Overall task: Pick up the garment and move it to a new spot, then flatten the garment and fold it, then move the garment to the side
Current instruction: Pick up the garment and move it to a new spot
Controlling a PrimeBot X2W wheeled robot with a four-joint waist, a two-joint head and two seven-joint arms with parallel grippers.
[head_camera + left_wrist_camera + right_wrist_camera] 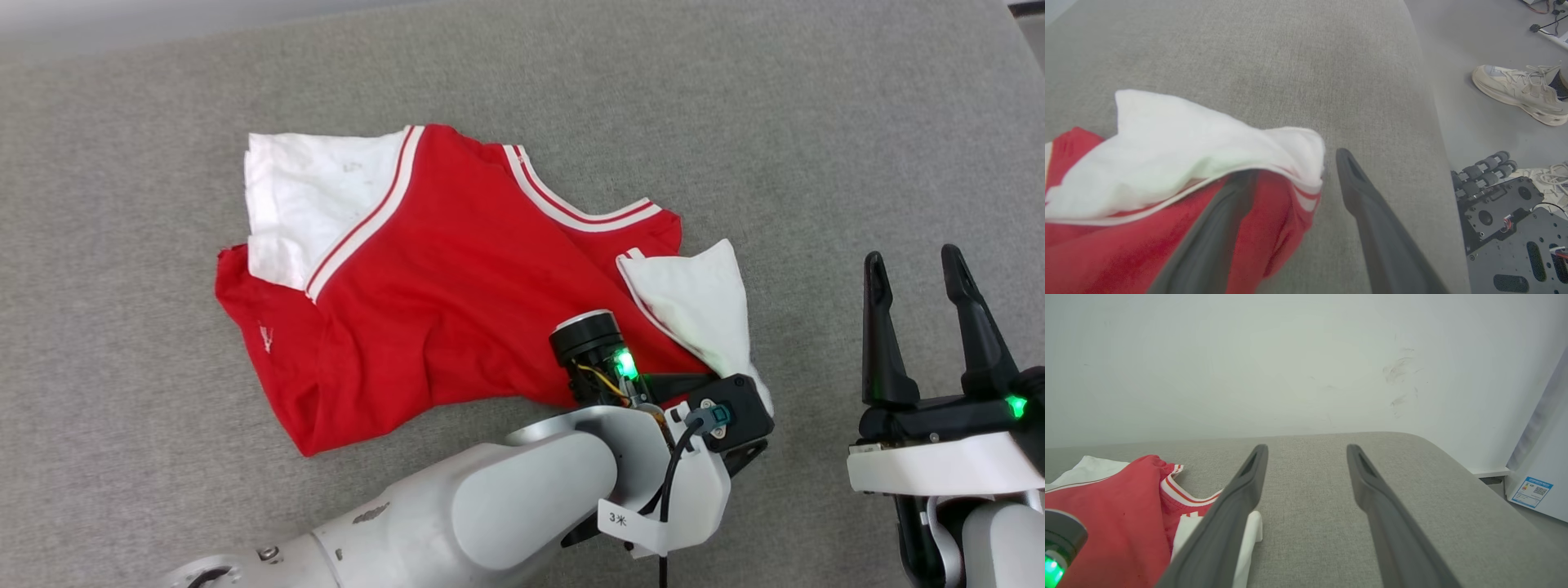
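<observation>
Garment [441,269] lies rumpled on the grey worktop [735,98]. Left tool [1296,167] stands spread, one finger under the white sleeve [1188,151]. Right tool [914,261] gapes nearby, holding nothing.

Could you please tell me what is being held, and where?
Nothing: left gripper, jaws open, straddles a sleeve edge of the garment; right gripper is open, empty.
</observation>
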